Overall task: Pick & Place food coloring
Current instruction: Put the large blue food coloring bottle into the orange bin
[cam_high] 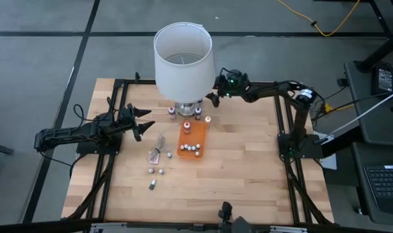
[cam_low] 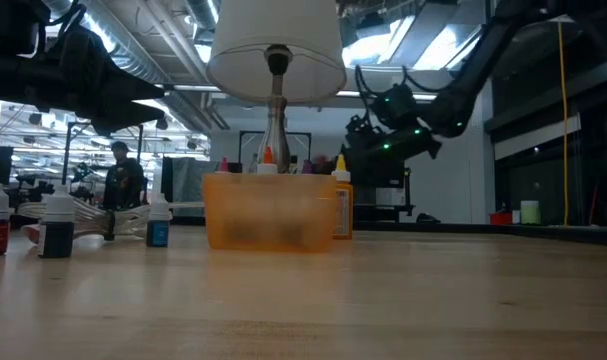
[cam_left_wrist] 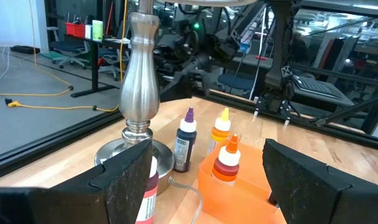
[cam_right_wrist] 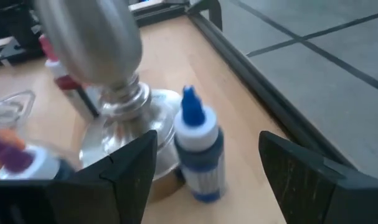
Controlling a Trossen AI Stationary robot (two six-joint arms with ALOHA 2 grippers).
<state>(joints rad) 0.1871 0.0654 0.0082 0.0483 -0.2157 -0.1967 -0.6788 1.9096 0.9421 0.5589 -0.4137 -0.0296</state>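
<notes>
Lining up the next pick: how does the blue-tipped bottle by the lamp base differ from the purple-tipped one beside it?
The blue-tipped bottle has a white shoulder over blue contents and stands framed between the open right pincer's fingers. The purple-tipped bottle is dark from the neck down and stands farther off from the open left pincer, next to the orange tray. Both stand upright beside the lamp base.

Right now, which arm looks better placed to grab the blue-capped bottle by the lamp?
The right. Its open gripper frames the blue-capped dropper bottle beside the silver lamp base; the left gripper hangs farther off, over the table's left side.
</notes>
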